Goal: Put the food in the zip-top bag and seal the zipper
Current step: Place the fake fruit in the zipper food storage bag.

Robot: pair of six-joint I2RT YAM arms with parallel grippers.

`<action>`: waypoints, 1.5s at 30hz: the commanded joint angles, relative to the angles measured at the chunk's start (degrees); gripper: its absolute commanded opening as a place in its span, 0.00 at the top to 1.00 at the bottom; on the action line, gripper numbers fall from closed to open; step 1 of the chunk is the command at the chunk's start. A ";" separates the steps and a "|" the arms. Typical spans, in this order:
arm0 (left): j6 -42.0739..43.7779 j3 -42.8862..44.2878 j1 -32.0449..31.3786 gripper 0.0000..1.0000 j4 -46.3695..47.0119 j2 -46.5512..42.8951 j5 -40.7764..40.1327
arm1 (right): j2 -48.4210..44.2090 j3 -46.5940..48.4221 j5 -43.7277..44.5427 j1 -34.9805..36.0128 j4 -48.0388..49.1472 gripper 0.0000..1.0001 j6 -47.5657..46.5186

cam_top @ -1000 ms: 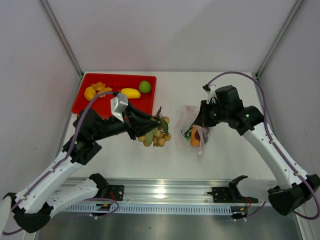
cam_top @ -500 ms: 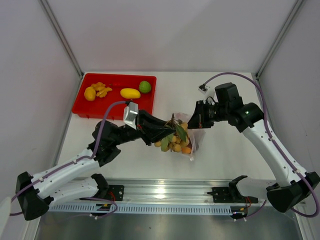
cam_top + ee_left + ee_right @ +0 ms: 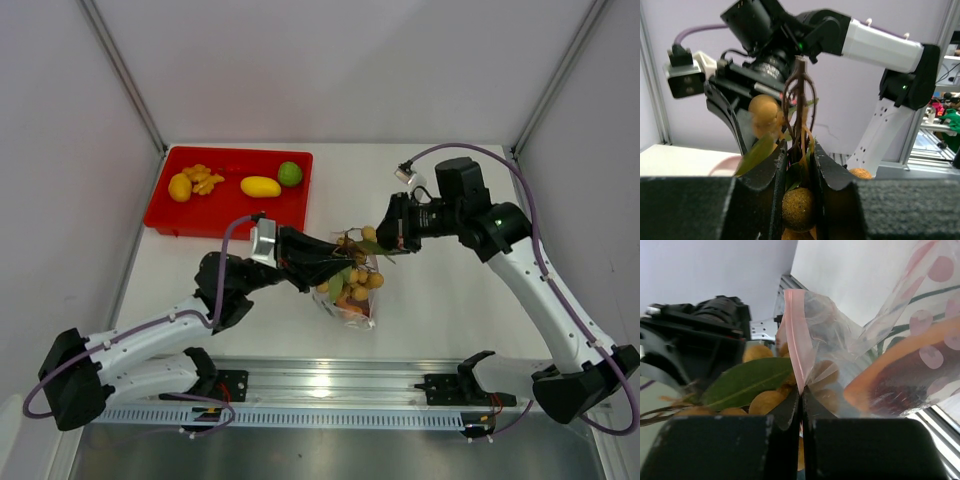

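Overhead view of a white table (image 3: 450, 300) with 2 robot arms meeting near its middle. The left gripper (image 3: 322, 264) reaches in from the left. Its jaws are closed to a narrow gap on the brown stems of the nut cluster (image 3: 352, 274), a bunch of round tan fruits with green leaves.

In the left wrist view, the left gripper (image 3: 799, 150) clamps the thin stems, which stand upright between its 2 black fingers. 1 tan fruit sits low between the fingers and another hangs up and to the left. A green leaf (image 3: 757, 152) droops over the left finger.

The right gripper (image 3: 390, 238) comes in from the right, just beside the cluster. In the right wrist view, the right gripper (image 3: 801, 401) has its jaws pinched fully together on the zipper (image 3: 795, 335), the pink strip along the bag's mouth.

The zip-top bag (image 3: 348, 306), clear and crinkly, hangs under and around the cluster, in the middle of the table toward its front edge. Tan fruits show through the film beside the strip. An orange item (image 3: 890, 375) lies inside the bag.

At the back left, the red tray (image 3: 230, 212) holds a lemon (image 3: 180, 187), orange pieces (image 3: 205, 178), a mango (image 3: 260, 186) and a lime (image 3: 290, 173).
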 commanded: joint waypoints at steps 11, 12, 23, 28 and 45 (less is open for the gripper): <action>5.77 -4.83 2.00 0.99 8.60 4.25 -0.65 | -0.65 -4.24 -8.62 -1.71 13.71 1.00 13.45; 6.20 -5.09 2.09 0.99 7.98 4.16 -0.65 | -0.65 -4.33 -8.70 -1.71 13.88 1.00 13.62; 8.40 -8.07 2.09 1.00 3.59 3.90 -2.93 | 0.05 -2.49 -8.97 -2.94 14.59 1.00 14.24; 7.97 -11.23 2.09 1.00 4.55 2.50 -5.66 | -0.39 -2.13 -8.53 -4.78 11.69 1.00 11.52; 7.00 -12.20 2.09 0.99 3.49 -3.31 -5.31 | 0.49 -0.11 -1.59 -4.34 2.46 1.00 1.50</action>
